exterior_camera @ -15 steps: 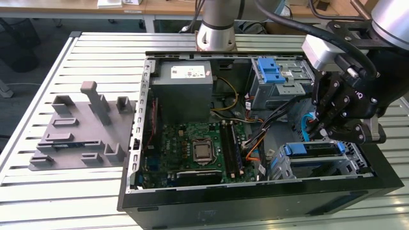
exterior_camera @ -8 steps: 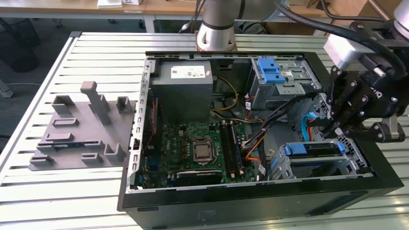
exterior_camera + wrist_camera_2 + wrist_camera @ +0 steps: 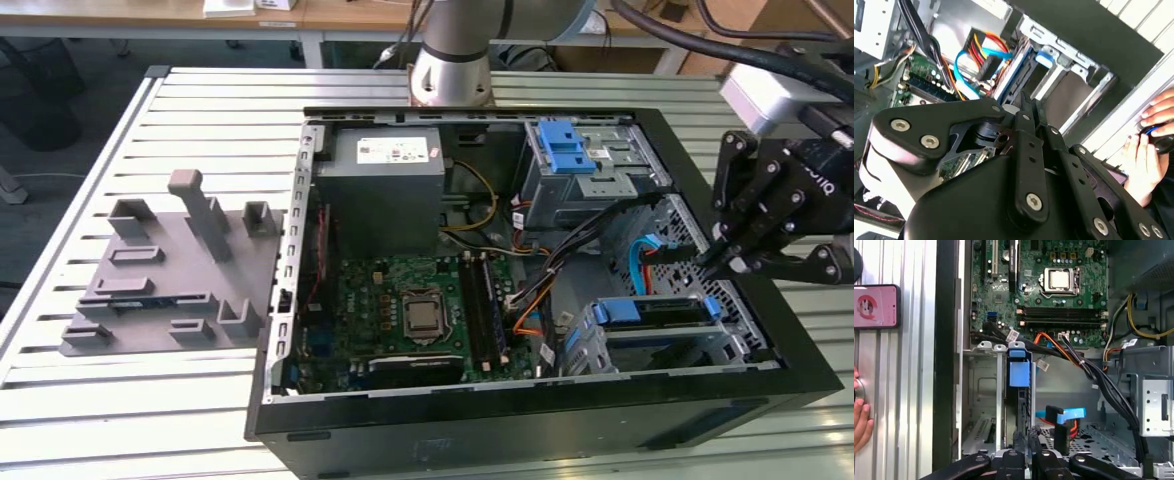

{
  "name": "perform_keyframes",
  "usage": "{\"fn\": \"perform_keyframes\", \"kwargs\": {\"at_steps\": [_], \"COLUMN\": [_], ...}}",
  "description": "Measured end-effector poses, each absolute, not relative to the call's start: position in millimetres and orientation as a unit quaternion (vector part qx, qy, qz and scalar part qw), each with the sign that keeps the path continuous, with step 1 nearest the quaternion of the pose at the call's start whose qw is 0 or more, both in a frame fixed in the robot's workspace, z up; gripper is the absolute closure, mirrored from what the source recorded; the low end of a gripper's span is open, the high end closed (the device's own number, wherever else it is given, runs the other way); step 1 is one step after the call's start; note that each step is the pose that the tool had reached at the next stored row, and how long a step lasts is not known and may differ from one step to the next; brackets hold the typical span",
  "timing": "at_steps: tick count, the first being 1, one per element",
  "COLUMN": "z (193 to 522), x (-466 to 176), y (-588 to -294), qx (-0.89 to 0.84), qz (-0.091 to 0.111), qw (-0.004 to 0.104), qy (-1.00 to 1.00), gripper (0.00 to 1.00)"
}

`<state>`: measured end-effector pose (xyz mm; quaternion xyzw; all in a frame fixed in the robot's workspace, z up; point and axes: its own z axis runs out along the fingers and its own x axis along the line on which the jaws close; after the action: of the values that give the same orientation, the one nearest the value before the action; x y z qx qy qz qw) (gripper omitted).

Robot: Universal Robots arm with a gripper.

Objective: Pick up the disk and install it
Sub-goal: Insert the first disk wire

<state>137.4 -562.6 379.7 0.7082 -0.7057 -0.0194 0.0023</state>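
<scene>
1. Gripper (image 3: 1029,439) hangs just above the drive cage (image 3: 999,390), tips aimed down at the slot. Jaws look nearly together, most likely with something thin between them, so it reads as a grip, not a push pose.
2. The disk (image 3: 1020,374) sits edge-on inside the drive cage, with its blue rail tab at the cage mouth. It looks seated or nearly so; I can't confirm the latch.
3. Blue SATA connector (image 3: 1066,416) lies loose just beside the cage, unplugged as far as I can tell.
4. Motherboard (image 3: 1054,295) lies beyond the cage, and the power supply (image 3: 380,180) further off.
5. Grey fixture tray (image 3: 160,270) sits on the desk (image 3: 200,110), well apart from the cage.
</scene>
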Motion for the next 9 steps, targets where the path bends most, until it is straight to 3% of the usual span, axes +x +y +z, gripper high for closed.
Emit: {"fn": "perform_keyframes", "kwargs": {"at_steps": [9], "z": [378], "x": [138], "y": [-538], "qx": [0.708], "qz": [-0.017], "qw": [-0.001], "qy": [-0.706], "gripper": [0.82]}}
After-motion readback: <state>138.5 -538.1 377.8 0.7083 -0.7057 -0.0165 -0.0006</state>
